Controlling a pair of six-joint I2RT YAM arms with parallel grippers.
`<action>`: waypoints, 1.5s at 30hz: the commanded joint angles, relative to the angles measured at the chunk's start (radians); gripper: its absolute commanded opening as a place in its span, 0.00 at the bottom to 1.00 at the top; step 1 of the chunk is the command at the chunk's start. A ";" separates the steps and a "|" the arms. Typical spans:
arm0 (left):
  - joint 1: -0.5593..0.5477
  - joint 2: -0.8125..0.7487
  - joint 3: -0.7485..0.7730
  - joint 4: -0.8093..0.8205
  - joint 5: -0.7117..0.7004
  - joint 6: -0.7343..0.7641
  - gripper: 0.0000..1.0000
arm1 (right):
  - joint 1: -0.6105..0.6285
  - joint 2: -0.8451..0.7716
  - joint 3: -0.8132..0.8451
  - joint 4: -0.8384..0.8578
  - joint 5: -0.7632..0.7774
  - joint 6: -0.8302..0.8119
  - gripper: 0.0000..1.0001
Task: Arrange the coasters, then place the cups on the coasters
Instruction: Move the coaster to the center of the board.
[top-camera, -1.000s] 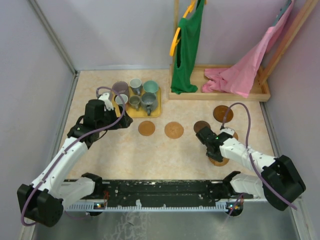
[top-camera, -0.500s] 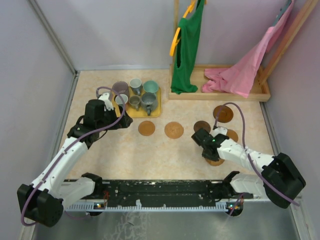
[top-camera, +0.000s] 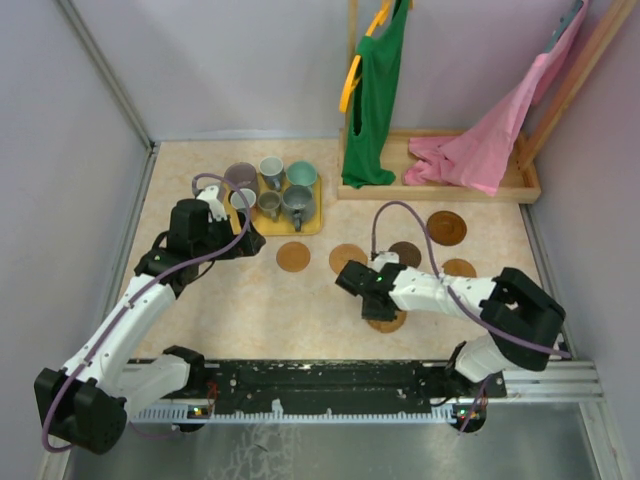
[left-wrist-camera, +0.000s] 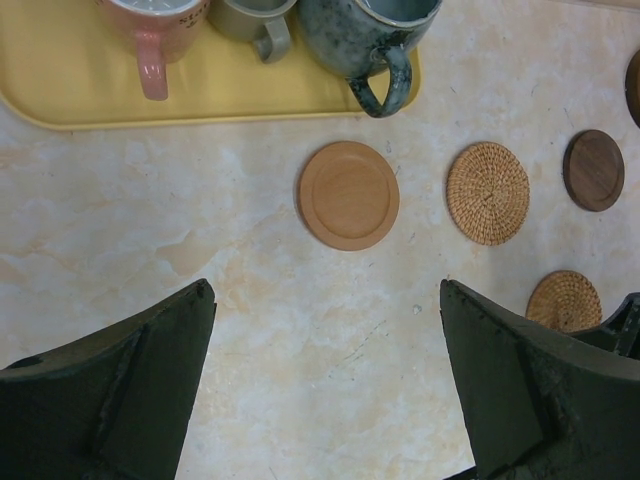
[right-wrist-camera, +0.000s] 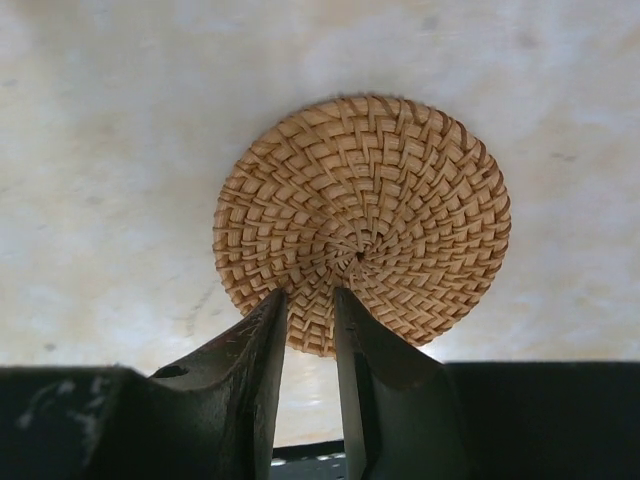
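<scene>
Right wrist view: a round coaster of woven tan rattan (right-wrist-camera: 360, 220), coiled in a spiral, has its near part pressed down under the drawn-in fingers of the right gripper (right-wrist-camera: 310, 305). It is toward the near edge of the marbled beige table (top-camera: 260, 320), right of the middle. Five more flat discs sit farther in, among them a smooth pale wooden coaster (top-camera: 293, 256), another woven one and darker brown ones, making six in all. Six glazed handled cups (top-camera: 296, 203) stand on a yellow rectangular tray (left-wrist-camera: 80, 90) toward the far-left corner. Just beside its near rim hangs the left gripper (left-wrist-camera: 325, 290), jaws spread wide.
</scene>
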 joint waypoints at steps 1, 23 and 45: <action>0.003 -0.012 -0.003 0.021 -0.017 0.008 0.98 | 0.079 0.110 0.105 0.098 -0.079 -0.008 0.29; 0.008 -0.118 0.008 -0.094 -0.263 -0.083 0.99 | 0.183 0.497 0.527 0.156 -0.158 -0.186 0.29; 0.014 -0.165 0.016 -0.150 -0.355 -0.124 1.00 | 0.256 0.577 0.645 0.143 -0.179 -0.245 0.29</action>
